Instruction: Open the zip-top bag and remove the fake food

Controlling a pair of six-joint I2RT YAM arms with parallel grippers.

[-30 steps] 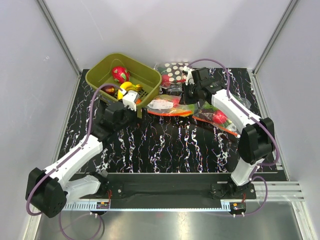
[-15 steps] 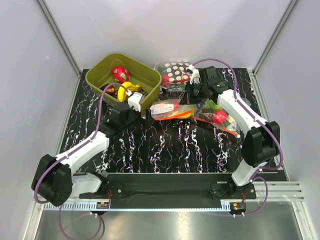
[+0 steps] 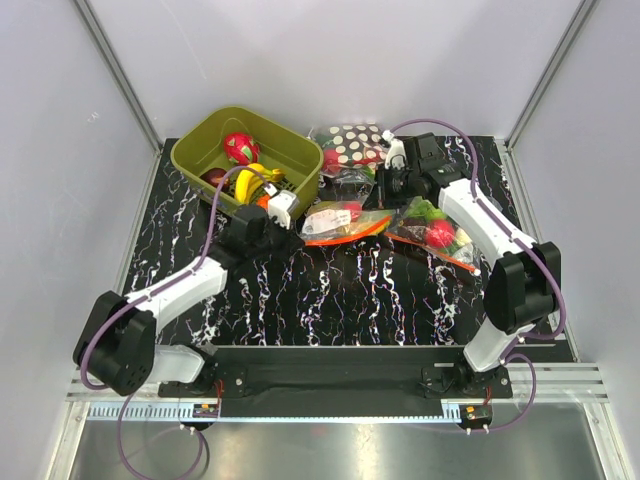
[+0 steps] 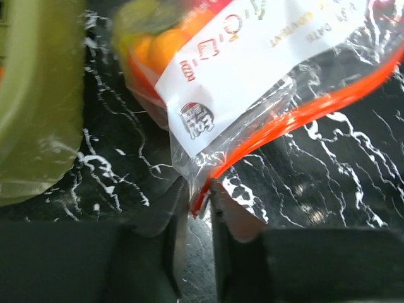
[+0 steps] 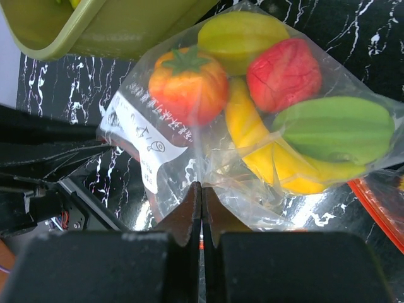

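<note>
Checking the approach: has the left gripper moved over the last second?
Yes: the left gripper slid right along the green basket's front, reaching the zip-top bag's corner.

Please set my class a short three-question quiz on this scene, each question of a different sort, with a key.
1. Multiple choice: what is the right tool pinching? A the green basket; B the zip-top bag; C the black table.
2. True or false: the left tool is closed on the corner of the bag's orange zip strip.
3. Short answer: where is the fake food?
Key: 1 B; 2 true; 3 inside the zip-top bag.
</note>
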